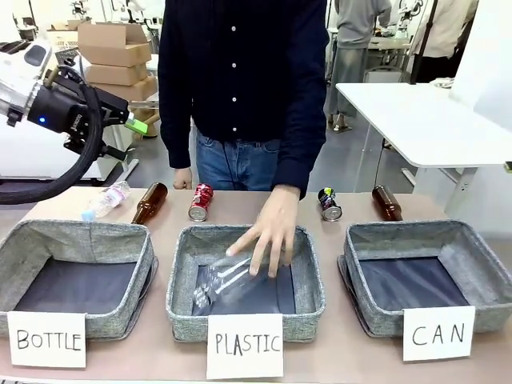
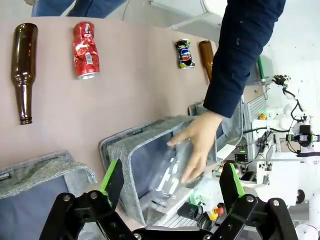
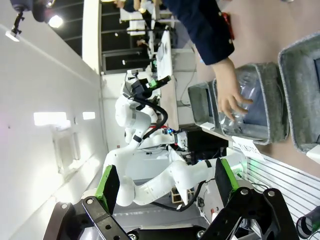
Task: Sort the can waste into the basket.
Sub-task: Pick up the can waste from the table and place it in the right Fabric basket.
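The shiny red crushed can (image 1: 199, 202) (image 2: 85, 50) lies at the table's far side, left of the person. The dark can with multicoloured print (image 1: 329, 204) (image 2: 184, 53) lies farther right. At the front right stands the grey basket (image 1: 480, 268) with its "CAN" card (image 1: 438, 333), and nothing lies in it. My left gripper (image 1: 132, 138) (image 2: 172, 182) hangs open, high above the table's left end, holding nothing. My right gripper (image 3: 167, 185) is open as well and far from the table; the nearest basket wall (image 3: 289, 90) shows in its view.
A person's hand (image 1: 270, 232) presses a clear plastic bottle (image 1: 228, 280) into the PLASTIC basket (image 1: 180, 276). The BOTTLE basket (image 1: 24, 240) stands front left. Two brown bottles (image 1: 150, 202) (image 1: 386, 202) and a clear plastic bottle (image 1: 106, 200) lie along the far side.
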### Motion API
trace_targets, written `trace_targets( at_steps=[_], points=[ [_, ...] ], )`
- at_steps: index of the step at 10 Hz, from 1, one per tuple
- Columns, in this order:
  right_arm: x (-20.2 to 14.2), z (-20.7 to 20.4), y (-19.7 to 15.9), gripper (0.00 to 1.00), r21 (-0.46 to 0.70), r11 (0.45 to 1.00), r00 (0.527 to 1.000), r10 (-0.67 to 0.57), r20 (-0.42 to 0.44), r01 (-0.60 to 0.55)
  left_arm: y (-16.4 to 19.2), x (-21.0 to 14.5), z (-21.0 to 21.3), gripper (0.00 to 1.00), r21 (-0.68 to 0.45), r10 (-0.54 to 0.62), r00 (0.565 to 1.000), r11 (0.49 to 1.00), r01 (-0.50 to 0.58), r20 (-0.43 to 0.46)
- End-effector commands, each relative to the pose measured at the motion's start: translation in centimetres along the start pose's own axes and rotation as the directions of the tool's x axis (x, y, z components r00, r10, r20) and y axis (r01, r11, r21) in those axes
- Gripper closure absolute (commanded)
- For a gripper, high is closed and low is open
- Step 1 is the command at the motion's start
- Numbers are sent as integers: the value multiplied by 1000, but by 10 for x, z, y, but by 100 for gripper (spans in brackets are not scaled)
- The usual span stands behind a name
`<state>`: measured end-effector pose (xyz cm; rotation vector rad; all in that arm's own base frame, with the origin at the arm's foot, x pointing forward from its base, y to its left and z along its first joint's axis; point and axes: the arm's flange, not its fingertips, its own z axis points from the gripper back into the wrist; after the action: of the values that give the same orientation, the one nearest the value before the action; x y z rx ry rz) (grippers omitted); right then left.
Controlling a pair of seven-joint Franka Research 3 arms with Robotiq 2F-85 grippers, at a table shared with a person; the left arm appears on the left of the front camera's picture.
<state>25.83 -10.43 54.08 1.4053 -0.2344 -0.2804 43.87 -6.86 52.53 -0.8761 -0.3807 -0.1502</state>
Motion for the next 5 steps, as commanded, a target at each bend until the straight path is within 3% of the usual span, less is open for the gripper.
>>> trace_targets(
  at_steps=[1, 5],
  points=[
    [3, 1, 3, 0, 15, 1000, 1000, 28, -2, -28, 2, -5, 0, 0, 5, -19, 1000, 1000, 19, -14],
    [3, 1, 3, 0, 15, 1000, 1000, 28, -2, -28, 2, -5, 0, 0, 5, -19, 1000, 1000, 19, -14]
  ],
)
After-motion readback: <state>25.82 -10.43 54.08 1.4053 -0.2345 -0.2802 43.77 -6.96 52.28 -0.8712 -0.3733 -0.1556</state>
